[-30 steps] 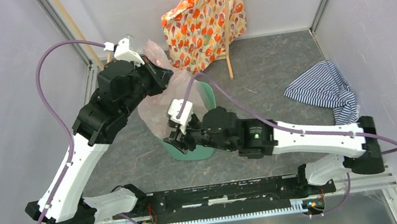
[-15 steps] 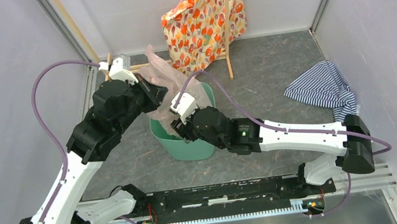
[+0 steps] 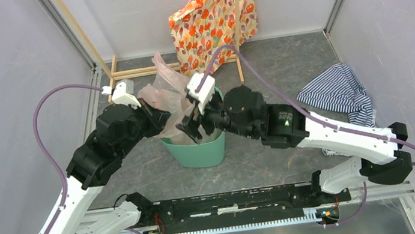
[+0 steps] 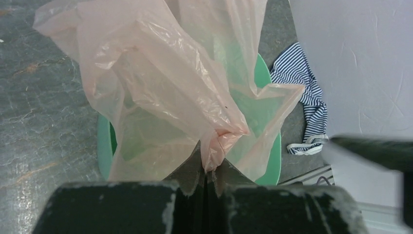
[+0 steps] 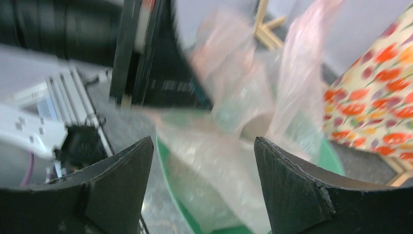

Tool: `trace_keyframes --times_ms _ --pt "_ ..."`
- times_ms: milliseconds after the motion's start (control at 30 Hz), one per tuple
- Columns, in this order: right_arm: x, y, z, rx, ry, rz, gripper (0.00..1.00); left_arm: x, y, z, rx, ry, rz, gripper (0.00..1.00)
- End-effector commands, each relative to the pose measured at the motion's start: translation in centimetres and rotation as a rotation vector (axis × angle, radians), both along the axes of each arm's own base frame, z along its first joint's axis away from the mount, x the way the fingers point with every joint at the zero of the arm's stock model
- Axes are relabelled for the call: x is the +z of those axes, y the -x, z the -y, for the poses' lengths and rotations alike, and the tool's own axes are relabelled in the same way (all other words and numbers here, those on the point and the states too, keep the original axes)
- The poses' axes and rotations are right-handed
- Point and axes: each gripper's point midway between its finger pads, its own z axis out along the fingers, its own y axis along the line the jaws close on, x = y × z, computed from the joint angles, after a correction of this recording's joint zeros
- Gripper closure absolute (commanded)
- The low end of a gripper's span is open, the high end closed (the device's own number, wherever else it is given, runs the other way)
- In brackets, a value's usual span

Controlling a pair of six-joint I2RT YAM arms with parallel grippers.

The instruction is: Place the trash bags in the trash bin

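Two grippers are shown above the trash bin [image 3: 201, 153], set between the arms. Much of its rim is hidden by the pink trash bag [image 4: 160, 83], draped over the opening and pinched by the closed left gripper [image 4: 209, 170]. The right gripper [image 5: 203, 146] is spread, holding nothing; its view is blurred. The striped cloth [image 3: 338, 94] is set well apart, to the right.

Mint-green trash bin [image 3: 198, 153], pale pink trash bag [image 4: 160, 83]

Both arms reach forward and angle inward, wrists close together. The left gripper [image 4: 208, 171] is clamped on a fold of trash bag [image 4: 165, 83]; the right gripper [image 5: 204, 144] gapes wide.
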Motion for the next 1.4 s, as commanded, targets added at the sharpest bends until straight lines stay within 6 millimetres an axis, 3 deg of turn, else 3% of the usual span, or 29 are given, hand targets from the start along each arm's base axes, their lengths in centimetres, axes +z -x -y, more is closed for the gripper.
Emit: trace_keyframes --times_ms 0,133,300,467,600,667,733,900,1000,1133,1367 --pt "5.2 -3.7 0.6 -0.112 -0.065 0.019 0.16 -0.3 0.5 -0.6 0.028 0.033 -0.013 0.98" --pt "7.9 -8.4 -0.6 -0.166 -0.108 0.024 0.11 -0.7 0.9 -0.8 0.025 0.035 -0.019 0.98" --pt "8.1 -13.5 -2.8 -0.198 -0.092 0.035 0.05 -1.0 1.1 -0.9 0.023 0.033 -0.023 0.98" --pt "6.4 -15.6 -4.0 -0.208 -0.080 0.046 0.04 -1.1 1.2 -0.8 0.017 0.030 -0.028 0.98" --pt "6.8 -16.0 -4.7 -0.205 -0.116 0.054 0.08 -1.5 1.3 -0.5 0.000 0.025 -0.042 0.98" --pt "7.1 -16.3 -4.7 -0.223 -0.131 0.056 0.14 -1.4 1.4 -0.4 -0.008 0.024 -0.046 0.98" --pt "7.1 -16.6 -4.3 -0.253 -0.135 0.054 0.30 -1.2 1.5 -0.5 -0.009 0.025 -0.043 0.98" --pt "6.5 -17.2 -1.9 -0.336 -0.086 0.048 0.80 -0.2 1.9 -1.0 0.002 0.027 -0.044 0.98" --pt "6.4 -17.2 0.8 -0.410 -0.056 0.054 0.96 0.5 2.3 -1.6 0.023 0.037 -0.042 0.98" --pt "7.1 -16.3 5.4 -0.512 -0.046 0.064 1.00 0.7 2.9 -2.8 0.066 0.041 -0.060 0.98" --pt "5.5 -14.7 11.3 -0.642 0.022 0.026 1.00 -0.5 4.7 -4.5 0.115 0.016 -0.149 0.98"
